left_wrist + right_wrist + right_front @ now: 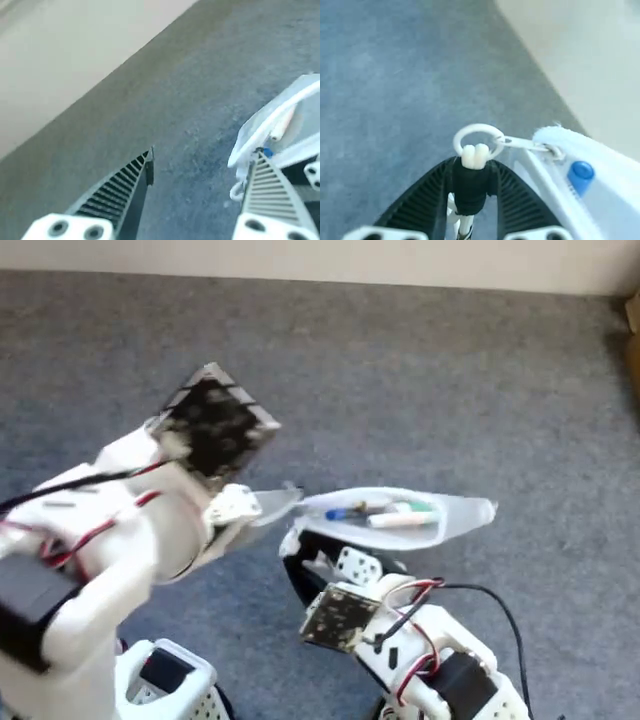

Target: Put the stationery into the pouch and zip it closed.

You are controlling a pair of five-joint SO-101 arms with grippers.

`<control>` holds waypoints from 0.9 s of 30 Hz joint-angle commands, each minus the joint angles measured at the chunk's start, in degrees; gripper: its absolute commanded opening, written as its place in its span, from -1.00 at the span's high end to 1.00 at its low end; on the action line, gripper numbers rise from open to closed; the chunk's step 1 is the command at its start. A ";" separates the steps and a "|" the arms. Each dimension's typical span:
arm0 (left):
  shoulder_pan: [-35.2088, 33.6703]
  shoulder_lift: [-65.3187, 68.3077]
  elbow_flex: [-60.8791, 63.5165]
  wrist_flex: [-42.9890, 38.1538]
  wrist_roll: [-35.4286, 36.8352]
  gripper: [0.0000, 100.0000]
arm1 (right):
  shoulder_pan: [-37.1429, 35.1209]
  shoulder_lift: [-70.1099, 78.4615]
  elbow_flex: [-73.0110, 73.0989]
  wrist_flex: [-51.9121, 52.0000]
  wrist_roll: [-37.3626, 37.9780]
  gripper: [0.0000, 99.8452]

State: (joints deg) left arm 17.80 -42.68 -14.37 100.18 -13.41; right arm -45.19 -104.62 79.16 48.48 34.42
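Zipper pull (477, 142) of pouch (600, 172) in tool (472, 172)

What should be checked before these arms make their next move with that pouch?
1. Pens inside the pouch: ok.
2. Right gripper shut on the zip ring: ok.
3. Left gripper holding the pouch's end: not ok; it is open, with one finger beside the pouch.
4. Zip closed: not ok; the mouth looks open.
5. Ring lined up with the zip for a straight pull: cannot tell.
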 commanded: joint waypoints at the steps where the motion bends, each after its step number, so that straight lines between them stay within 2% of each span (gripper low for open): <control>1: -6.37 -7.52 4.09 -0.44 4.40 0.43 | 0.75 -0.13 -6.90 -4.70 -0.70 0.99; 4: -12.18 -13.14 10.51 -2.64 7.74 0.43 | 0.84 3.74 -12.26 -5.58 -0.79 0.99; 8: -20.26 -19.91 21.49 -7.21 11.96 0.43 | 0.84 16.84 -23.60 -5.58 -1.49 0.99; 15: -33.01 -30.37 38.37 -16.88 12.57 0.43 | 2.95 41.80 -47.87 -4.70 -7.56 0.99; 22: -40.31 -36.09 48.48 -22.42 12.57 0.43 | 2.51 65.27 -69.14 -4.62 -10.11 0.99; 27: -40.92 -37.23 50.15 -22.59 12.57 0.43 | 1.27 80.22 -83.56 -4.44 -10.20 0.99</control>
State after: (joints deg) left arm -22.11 -79.60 36.09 78.90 -1.63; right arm -43.16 -29.80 7.52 44.97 24.84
